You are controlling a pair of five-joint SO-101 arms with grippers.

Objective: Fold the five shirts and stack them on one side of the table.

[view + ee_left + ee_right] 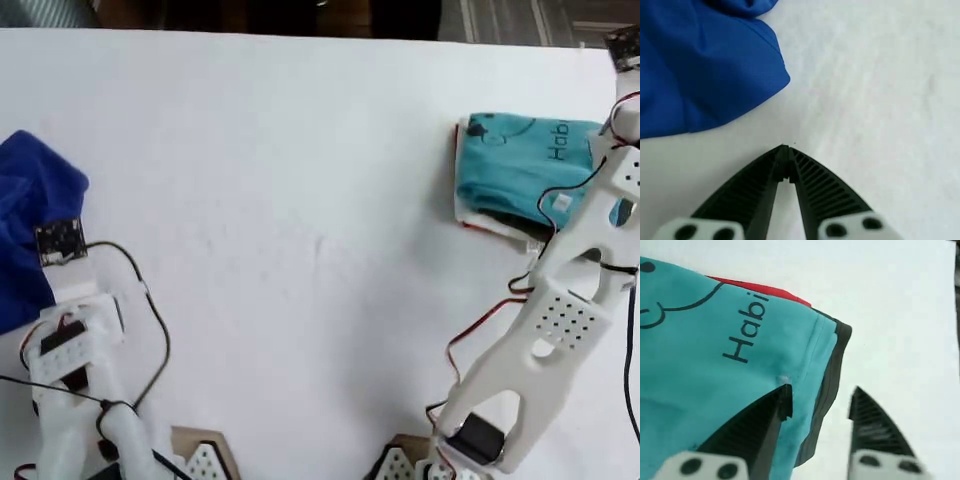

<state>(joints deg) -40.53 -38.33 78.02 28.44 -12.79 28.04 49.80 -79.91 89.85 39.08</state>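
At the near left, the left gripper hangs just above the bare table with its fingers pressed together and nothing between them. Just beyond it lies the blue shirt, loose and rumpled, not folded, against the left edge of the table. Whether part of it hangs over that edge cannot be told.

The middle of the table is a wide white stretch from near to far, which is good room for spreading cloth.

At the far right sits the stack, with a folded teal shirt on top and red and black layers showing beneath it. The right gripper stands wide open over the stack's corner and holds nothing. One finger is above the teal cloth and the other is past the black edge, over the table.

The stack looks done for now, so the blue shirt seems to be the one in hand. The next move probably calls for the left gripper to open, pinch a hem and drag the shirt into the middle. The stack lies close to the right edge, so the right arm should lift away without nudging it outward.
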